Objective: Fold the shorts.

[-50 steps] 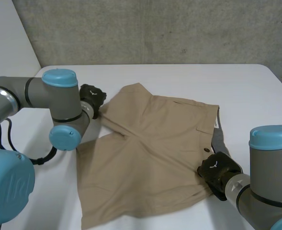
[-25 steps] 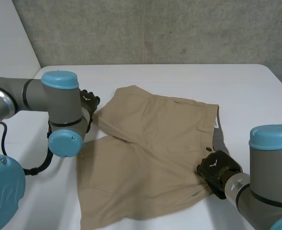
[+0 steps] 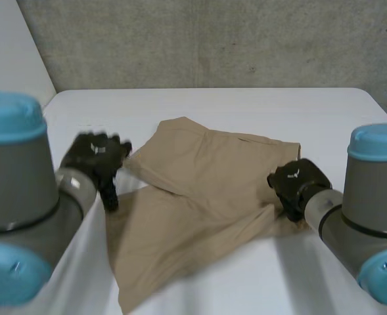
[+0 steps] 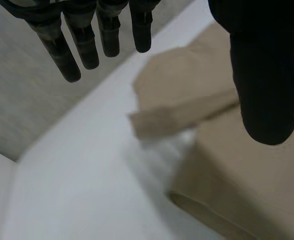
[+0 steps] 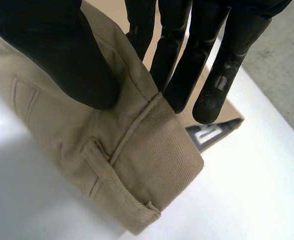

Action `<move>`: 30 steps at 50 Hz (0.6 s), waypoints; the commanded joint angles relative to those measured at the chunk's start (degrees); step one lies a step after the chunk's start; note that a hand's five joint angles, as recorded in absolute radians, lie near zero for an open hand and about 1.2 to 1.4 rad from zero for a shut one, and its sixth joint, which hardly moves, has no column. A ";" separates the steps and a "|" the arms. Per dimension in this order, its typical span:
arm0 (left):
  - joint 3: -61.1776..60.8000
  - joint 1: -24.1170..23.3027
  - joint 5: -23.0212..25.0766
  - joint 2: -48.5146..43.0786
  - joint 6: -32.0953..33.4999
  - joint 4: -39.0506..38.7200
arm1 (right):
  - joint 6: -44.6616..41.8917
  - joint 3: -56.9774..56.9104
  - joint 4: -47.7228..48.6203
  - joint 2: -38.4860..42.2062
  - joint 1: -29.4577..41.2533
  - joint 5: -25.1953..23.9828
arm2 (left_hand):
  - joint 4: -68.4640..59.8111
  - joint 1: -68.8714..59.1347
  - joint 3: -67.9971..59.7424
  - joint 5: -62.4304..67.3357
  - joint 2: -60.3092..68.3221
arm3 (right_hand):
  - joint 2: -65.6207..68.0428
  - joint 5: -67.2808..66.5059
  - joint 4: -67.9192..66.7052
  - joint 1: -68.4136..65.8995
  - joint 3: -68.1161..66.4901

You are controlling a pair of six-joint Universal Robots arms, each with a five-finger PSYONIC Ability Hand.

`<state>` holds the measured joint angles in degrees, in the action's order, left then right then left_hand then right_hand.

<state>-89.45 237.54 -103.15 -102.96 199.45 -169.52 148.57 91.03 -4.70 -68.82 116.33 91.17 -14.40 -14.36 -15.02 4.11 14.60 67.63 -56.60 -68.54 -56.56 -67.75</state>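
Stretching across the scene, a smooth white table [image 3: 246, 108] stands before a rough grey concrete wall [image 3: 213, 39]. Near the table's middle lies a pair of tan cloth shorts [image 3: 200, 190], mostly flat, with the waistband [image 3: 292, 149] toward the robot's right and the two legs toward its left, one leg reaching to the near edge of the table. A grey left arm with a light-blue cap [image 3: 16, 216] comes in close to the camera on one side, and a matching right arm [image 3: 370, 223] on the other. The black left hand [image 3: 94, 157] hangs beside the leg ends of the shorts, fingers pointing outward and only slightly down. Its wrist view shows that left hand [image 4: 266, 65] with straight fingers [image 4: 87, 40] held well away from the thumb and nothing between them; the shorts [image 4: 226, 150] and bare table lie beneath it, and a leg hem curls up at the cloth's edge. The black right hand [image 3: 295, 184] sits at the near end of the waistband, where the cloth bunches toward it. Its wrist view shows the right hand [image 5: 52, 45] pinching a doubled-over piece of the waistband [image 5: 151, 150], thumb pressed on one face and fingers [image 5: 221, 75] on the other. A narrow tan belt loop [image 5: 107, 175] crosses the pinched fold just beyond the thumb. A small grey and white label [image 5: 209, 134] peeks out near the fingertips.
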 commanded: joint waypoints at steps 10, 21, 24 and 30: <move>-17.69 -7.17 -0.29 6.10 -17.95 3.49 | 3.48 -5.43 -0.05 2.64 1.27 0.15 | -9.61 -9.65 -8.99 9.90 9.40 | 12.37 -13.40 -11.46 -23.44 -12.25; -16.81 -7.88 -0.38 4.61 -23.75 3.50 | 4.71 -5.87 -0.05 2.73 1.97 0.15 | -9.61 -9.65 -8.99 9.90 9.40 | 12.37 -13.40 -11.46 -23.44 -12.25; -15.93 -7.97 -0.47 3.38 -23.75 3.23 | 4.71 -5.87 -0.05 2.73 1.97 0.24 | -9.44 -9.48 -8.82 9.74 9.24 | 12.37 -13.40 -11.46 -23.44 -12.25; -13.74 -9.01 -0.73 -1.00 -24.19 3.14 | 4.80 -5.95 -0.05 2.55 1.97 0.24 | -9.61 -9.65 -8.99 9.90 9.40 | 12.37 -13.40 -11.46 -23.44 -12.25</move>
<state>-105.02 229.47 -103.68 -100.27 175.38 -166.23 153.37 85.15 -4.75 -66.12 118.33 91.38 -19.92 -19.73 -19.61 10.17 19.88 67.63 -56.60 -68.54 -56.56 -67.75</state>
